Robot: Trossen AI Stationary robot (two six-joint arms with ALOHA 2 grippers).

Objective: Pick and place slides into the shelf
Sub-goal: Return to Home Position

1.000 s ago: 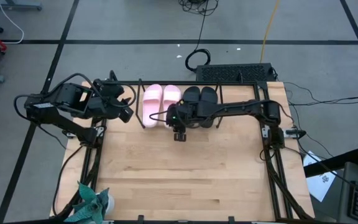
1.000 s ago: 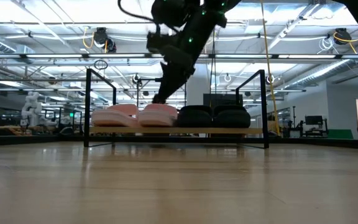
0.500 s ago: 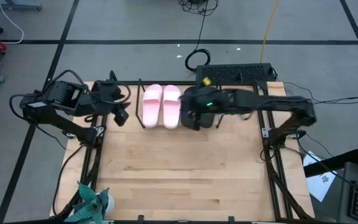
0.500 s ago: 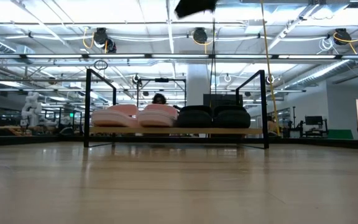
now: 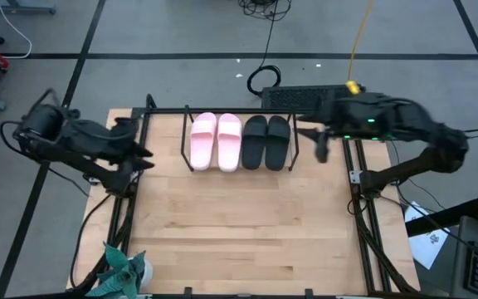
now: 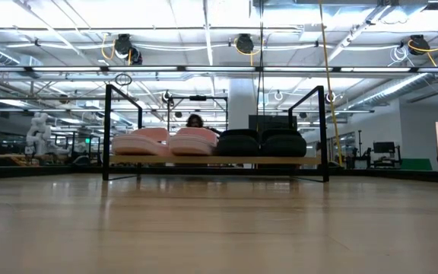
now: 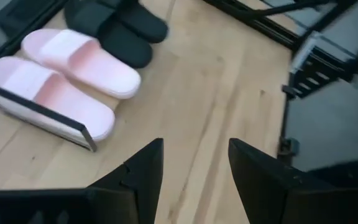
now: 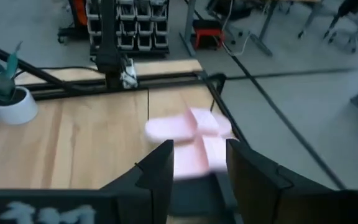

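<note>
All the slides lie side by side on the shelf [image 6: 219,160], soles down on its wooden board. The two pale pink slides [image 5: 216,141] are on the left and the two black slides [image 5: 267,141] on the right. The low view shows the pink slides [image 6: 166,141] and the black slides [image 6: 262,143] between the black rods. My left gripper [image 5: 143,149] hangs open left of the shelf, and its wrist view [image 7: 194,162] looks across both pairs. My right gripper [image 5: 319,146] hangs open right of the shelf, and the pink slides [image 8: 191,134] show blurred beyond its fingers.
Bare wooden tabletop [image 5: 239,224] stretches from the shelf to the near edge. A potted plant [image 5: 121,270] stands at the near left corner. The larger black frame [image 5: 363,208] runs along both sides of the table. A dark keyboard-like slab [image 5: 314,97] lies behind the shelf.
My right gripper has risen from above the slides on the shelf, left the low view and swung toward the table's right edge. My left arm has drawn back toward the left edge. The slides have stayed where they were.
</note>
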